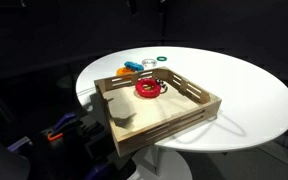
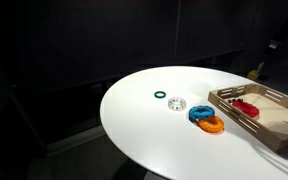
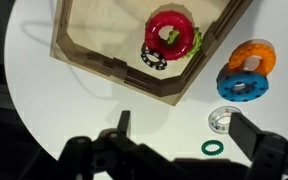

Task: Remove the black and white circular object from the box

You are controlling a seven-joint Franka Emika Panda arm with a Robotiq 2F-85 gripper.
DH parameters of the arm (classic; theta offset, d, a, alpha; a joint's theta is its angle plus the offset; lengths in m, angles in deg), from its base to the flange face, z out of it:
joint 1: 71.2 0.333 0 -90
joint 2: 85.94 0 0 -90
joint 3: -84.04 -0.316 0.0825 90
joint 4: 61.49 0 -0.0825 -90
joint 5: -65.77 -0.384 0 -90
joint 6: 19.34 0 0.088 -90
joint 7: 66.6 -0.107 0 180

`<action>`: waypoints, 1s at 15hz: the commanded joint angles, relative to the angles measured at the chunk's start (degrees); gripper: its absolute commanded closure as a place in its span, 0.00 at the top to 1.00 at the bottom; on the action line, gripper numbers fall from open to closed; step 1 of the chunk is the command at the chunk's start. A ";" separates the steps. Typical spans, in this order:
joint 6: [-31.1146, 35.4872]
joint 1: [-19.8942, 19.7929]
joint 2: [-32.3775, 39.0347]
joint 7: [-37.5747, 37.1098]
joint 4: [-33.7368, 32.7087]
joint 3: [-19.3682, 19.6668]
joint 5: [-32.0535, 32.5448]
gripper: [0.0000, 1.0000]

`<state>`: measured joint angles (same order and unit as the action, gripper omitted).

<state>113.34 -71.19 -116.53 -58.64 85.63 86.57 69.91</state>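
Observation:
The black and white circular object (image 3: 155, 58) lies inside the box (image 3: 102, 62), tucked against and partly under a red ring (image 3: 172, 37). The box is a shallow wooden tray, seen in both exterior views (image 1: 170, 121) (image 2: 233, 97). The red ring also shows in both exterior views (image 1: 149, 88) (image 2: 247, 105). I can make out the black and white object in the first of them. My gripper (image 3: 184, 135) is open and empty. It hangs over the bare white table, outside the box's near corner. The gripper's fingertips just show at the top edge of one exterior view.
On the round white table (image 1: 244, 90) beside the box lie an orange ring (image 3: 254, 55), a blue ring (image 3: 239, 88), a clear ring (image 3: 224, 121) and a thin green ring (image 3: 214, 147). The clear and green rings lie close to my right finger.

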 commanded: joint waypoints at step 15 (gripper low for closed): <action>-5.35 -2.61 11.60 -8.78 -7.29 -1.30 1.19 1.00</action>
<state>111.06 -72.01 -109.71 -63.55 82.08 86.39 69.89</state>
